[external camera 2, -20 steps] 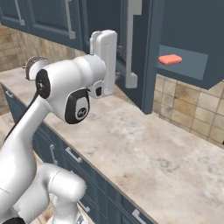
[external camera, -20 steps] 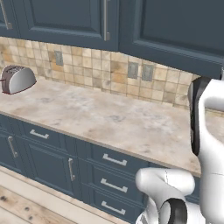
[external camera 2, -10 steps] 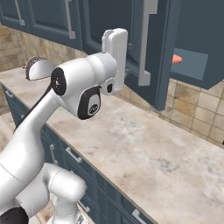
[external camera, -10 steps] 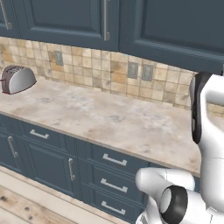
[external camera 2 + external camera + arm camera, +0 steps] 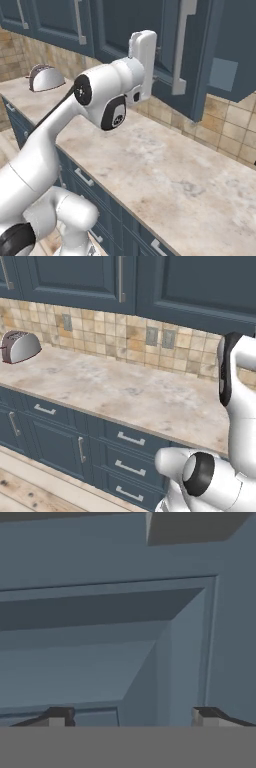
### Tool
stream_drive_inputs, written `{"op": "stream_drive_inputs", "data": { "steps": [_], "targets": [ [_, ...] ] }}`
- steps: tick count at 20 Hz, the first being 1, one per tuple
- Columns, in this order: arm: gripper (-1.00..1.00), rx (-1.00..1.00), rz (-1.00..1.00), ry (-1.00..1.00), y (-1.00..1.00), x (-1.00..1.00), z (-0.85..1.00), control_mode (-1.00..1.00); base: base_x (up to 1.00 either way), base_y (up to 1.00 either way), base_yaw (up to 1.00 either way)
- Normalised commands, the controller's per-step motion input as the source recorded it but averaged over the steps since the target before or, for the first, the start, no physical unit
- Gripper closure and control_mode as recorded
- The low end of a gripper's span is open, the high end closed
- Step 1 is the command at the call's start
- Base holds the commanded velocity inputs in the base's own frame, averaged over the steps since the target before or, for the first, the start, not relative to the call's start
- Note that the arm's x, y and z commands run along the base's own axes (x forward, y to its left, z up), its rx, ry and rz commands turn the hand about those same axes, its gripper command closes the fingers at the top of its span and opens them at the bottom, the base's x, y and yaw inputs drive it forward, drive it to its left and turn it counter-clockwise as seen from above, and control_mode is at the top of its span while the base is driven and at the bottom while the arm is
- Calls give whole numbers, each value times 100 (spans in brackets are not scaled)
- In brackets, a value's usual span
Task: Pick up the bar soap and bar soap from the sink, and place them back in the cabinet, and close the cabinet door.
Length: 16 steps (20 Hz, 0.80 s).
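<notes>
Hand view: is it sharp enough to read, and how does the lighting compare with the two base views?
Hand view: soft, low-contrast blue-grey cabinet door panel, edges slightly blurred, no glare. Left base view: evenly lit, crisp countertop and toaster. Right base view: bright white arm, door in flat shade, no hard shadows.

Glossy white rounded arm links, dark joint rings, small dark fingertips (image 5: pixel 59 714).

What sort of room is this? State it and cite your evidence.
A home kitchen: a toaster on a marble-look counter, a tiled backsplash and dark blue-grey wall cabinets above.
</notes>
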Motion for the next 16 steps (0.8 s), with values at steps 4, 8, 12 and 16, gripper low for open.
{"op": "stream_drive_inputs", "data": {
  "steps": [4, 8, 12, 16],
  "targets": [
    [-100, 0, 0, 0, -9, 45, -5, -100, 0, 0, 0],
    [-100, 0, 0, 0, -12, 46, -3, -100, 0, 0, 0],
    [-100, 0, 0, 0, -12, 47, -3, -100, 0, 0, 0],
    [-100, 0, 0, 0, -12, 44, -1, -100, 0, 0, 0]
  ]
}}
